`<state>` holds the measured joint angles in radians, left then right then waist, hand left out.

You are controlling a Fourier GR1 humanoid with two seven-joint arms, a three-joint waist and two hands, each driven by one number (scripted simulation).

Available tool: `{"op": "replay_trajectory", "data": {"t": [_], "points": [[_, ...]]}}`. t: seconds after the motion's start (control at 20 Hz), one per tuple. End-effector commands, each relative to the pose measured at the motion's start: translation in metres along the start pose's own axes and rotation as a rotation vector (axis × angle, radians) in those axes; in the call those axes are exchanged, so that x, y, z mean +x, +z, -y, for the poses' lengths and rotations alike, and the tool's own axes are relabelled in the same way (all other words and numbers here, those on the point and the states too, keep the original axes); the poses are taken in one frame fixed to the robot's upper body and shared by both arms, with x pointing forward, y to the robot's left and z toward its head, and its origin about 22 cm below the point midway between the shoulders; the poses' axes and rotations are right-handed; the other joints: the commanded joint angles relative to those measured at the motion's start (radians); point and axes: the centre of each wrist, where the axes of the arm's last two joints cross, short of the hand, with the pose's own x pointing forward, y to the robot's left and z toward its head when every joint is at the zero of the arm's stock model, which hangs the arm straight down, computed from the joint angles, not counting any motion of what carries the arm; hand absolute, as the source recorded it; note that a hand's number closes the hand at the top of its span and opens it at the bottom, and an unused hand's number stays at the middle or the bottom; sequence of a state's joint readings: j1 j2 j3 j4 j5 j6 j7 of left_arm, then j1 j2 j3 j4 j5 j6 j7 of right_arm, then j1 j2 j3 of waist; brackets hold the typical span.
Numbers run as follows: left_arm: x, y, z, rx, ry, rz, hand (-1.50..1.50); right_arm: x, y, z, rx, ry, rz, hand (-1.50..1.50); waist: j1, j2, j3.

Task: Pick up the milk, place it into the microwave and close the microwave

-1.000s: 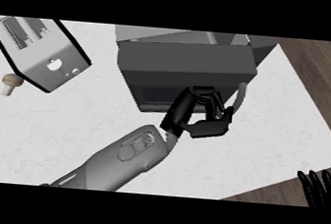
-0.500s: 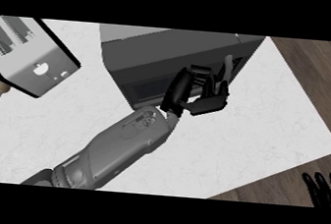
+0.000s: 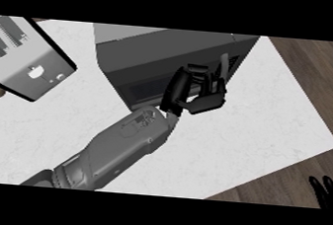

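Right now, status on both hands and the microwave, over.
Left hand curled, fingers against the microwave front. Right hand resting at lower right edge. Milk not visible. Toaster far left, clear of it.

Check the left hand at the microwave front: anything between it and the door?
Nothing visible. The left hand is right against the microwave front, fingers curled at the door. No milk carton shows. The toaster sits off to the left; the right hand rests at the lower right edge.
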<state>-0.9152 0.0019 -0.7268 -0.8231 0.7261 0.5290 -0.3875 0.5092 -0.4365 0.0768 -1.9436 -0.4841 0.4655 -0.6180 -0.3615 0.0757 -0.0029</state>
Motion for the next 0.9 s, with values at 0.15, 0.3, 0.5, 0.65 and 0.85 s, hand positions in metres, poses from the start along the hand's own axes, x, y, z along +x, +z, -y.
{"op": "replay_trajectory", "data": {"t": [0.15, 0.3, 0.5, 0.65, 0.85], "points": [[0.004, -0.016, -0.006, 0.021, -0.011, 0.012, 1.50, 0.013, -0.008, 0.001, 0.052, 0.004, 0.030, -1.50, -0.019, 0.010, 0.001], [0.006, -0.017, -0.006, 0.029, 0.005, 0.027, 1.50, 0.018, -0.013, 0.003, 0.068, 0.002, 0.054, -1.50, -0.024, 0.016, 0.001], [0.005, -0.019, -0.006, 0.038, -0.002, 0.032, 1.50, 0.017, -0.007, -0.003, 0.061, -0.051, 0.035, -1.50, -0.030, 0.015, 0.003], [0.007, -0.020, -0.006, 0.049, 0.004, 0.045, 1.50, 0.019, -0.009, -0.004, 0.055, -0.061, 0.044, -1.50, -0.031, 0.017, 0.003], [0.004, -0.019, -0.006, 0.049, -0.004, 0.041, 1.50, 0.022, -0.007, -0.006, 0.062, -0.085, 0.032, -1.50, -0.040, 0.018, 0.004]]}}
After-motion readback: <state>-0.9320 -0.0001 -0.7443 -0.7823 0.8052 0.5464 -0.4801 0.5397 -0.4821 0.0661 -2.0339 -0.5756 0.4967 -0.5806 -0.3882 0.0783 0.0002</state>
